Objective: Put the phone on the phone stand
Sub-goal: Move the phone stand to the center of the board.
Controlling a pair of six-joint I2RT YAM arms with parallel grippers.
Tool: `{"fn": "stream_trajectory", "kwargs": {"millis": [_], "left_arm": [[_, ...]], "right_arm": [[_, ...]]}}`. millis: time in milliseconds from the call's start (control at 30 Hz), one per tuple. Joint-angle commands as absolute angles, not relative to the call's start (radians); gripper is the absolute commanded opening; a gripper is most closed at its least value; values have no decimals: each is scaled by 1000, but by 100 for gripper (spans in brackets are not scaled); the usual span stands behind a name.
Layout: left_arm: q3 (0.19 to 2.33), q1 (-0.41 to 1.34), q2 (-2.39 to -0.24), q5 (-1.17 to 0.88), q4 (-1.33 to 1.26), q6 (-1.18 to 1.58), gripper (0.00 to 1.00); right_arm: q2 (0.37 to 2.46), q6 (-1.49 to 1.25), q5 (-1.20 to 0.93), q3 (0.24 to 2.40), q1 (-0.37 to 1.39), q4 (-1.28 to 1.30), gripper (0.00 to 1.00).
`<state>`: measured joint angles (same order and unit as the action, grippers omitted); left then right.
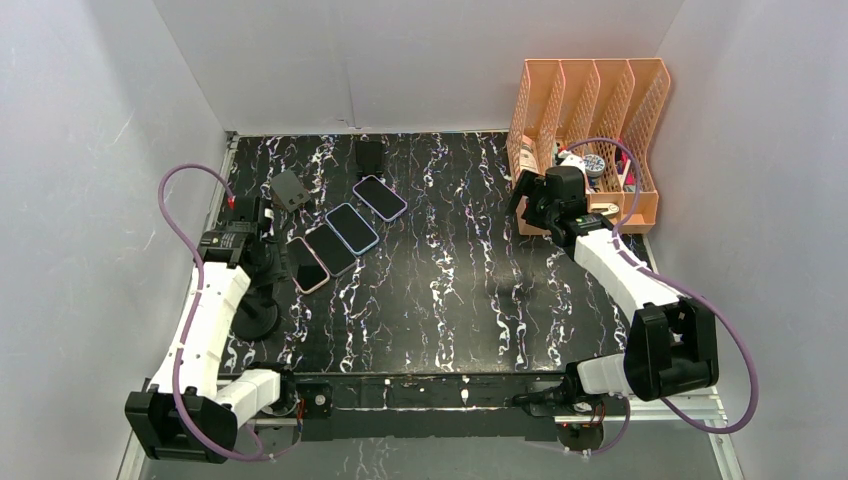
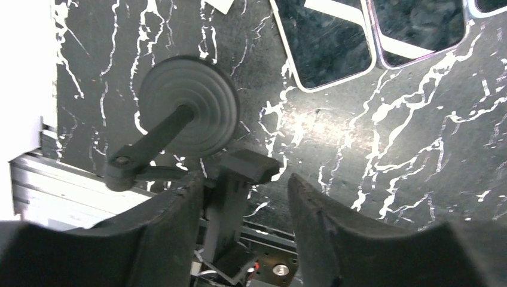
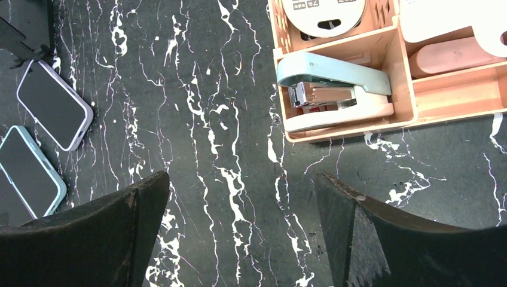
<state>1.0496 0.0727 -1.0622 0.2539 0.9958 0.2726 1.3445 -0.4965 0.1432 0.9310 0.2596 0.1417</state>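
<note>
**Task items.** Four phones lie flat, screens up, on the left half of the table (image 1: 450, 290). They form a diagonal row running from near the left edge toward the far edge. Each phone's long axis runs from far-left to near-right, across the line of the row. No phone is on a stand.

**Stands.** Three dark items read as stands. The round-base stand (image 1: 258, 320) sits by the left edge toward the near-left corner. Two smaller stands (image 1: 290, 190) (image 1: 370, 155) sit toward the far edge.

**Left arm** (image 1: 205, 320). The left jaws are part-open around the stand head (image 2: 242, 167) of the round-base stand. The head rests against one finger and a clear gap shows at the other, so nothing is clamped. No phone is held.

**Right arm** (image 1: 620, 265). The right jaws are spread wide and empty. They hang over bare table just beside the near-left corner of the one orange organiser (image 1: 600, 130) in the far-right corner. One stapler (image 3: 335, 89) lies inside it.

**Governing relation.** The nearest phone (image 1: 307, 265) — the pale-edged one at the near-left end of the row — lies just beside the left jaws, on the side toward the table's centre. The right jaws are well apart from every phone. The left arm is therefore judged the nearer one for the pick, and the jaws would likely need to close across the phone's short axis.
</note>
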Motion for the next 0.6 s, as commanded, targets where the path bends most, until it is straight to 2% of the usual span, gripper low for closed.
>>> {"fn": "stream_trajectory", "kwargs": {"millis": [0, 167, 367, 467, 567], "left_arm": [[1020, 64, -1035, 254, 1026, 286, 45], [995, 64, -1018, 248, 1022, 287, 39], [989, 64, -1003, 241, 1023, 286, 19], [999, 64, -1004, 240, 1022, 282, 16], [1025, 64, -1006, 241, 1022, 276, 8]], "right_arm": [[1306, -486, 156, 915, 263, 140, 99], [1309, -486, 152, 910, 263, 138, 99], [1313, -486, 149, 904, 263, 135, 99], [1314, -486, 149, 904, 262, 135, 99], [1314, -488, 149, 904, 264, 134, 99]]}}
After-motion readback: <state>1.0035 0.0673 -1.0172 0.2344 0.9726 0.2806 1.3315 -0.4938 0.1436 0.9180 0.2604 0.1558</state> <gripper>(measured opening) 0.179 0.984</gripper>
